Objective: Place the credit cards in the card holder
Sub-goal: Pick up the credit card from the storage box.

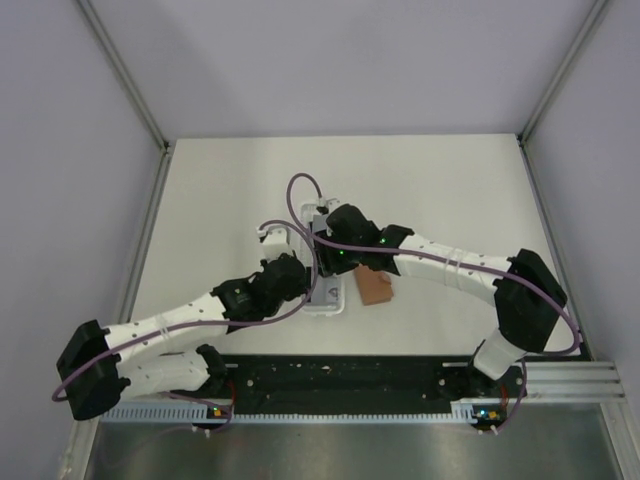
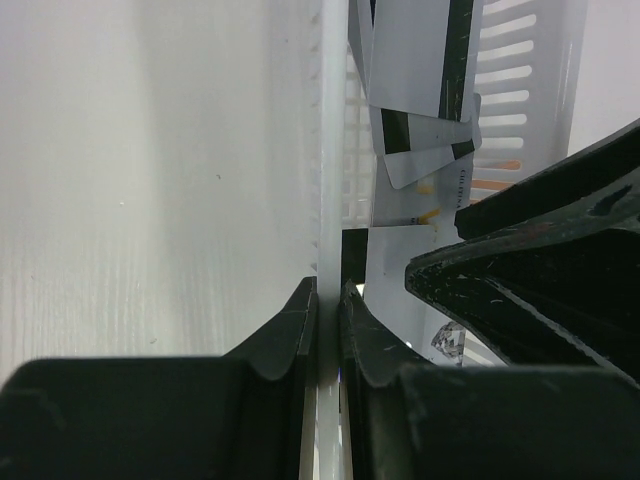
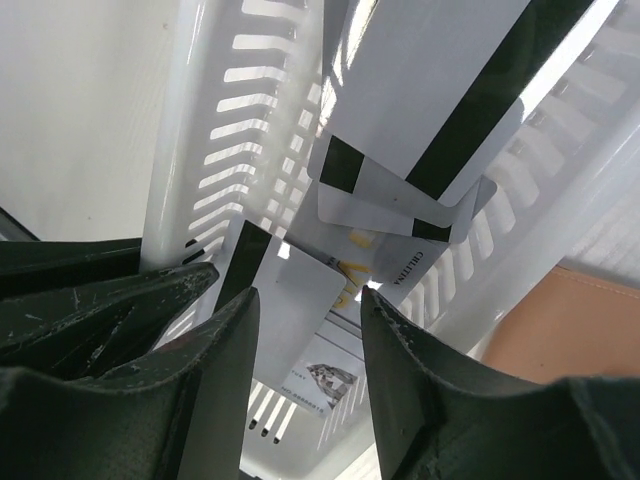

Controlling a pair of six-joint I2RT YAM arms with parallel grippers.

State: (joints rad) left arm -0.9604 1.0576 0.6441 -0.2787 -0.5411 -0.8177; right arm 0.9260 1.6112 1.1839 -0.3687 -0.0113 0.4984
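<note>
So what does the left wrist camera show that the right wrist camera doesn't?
Left wrist only: a head-on view of the left jaws pinching the white slotted plastic tray's wall. Right wrist only: right jaws apart with one grey dark-striped card between them, plus the orange-brown leather-like wallet's corner. Both: overlapping striped cards inside the tray.
</note>
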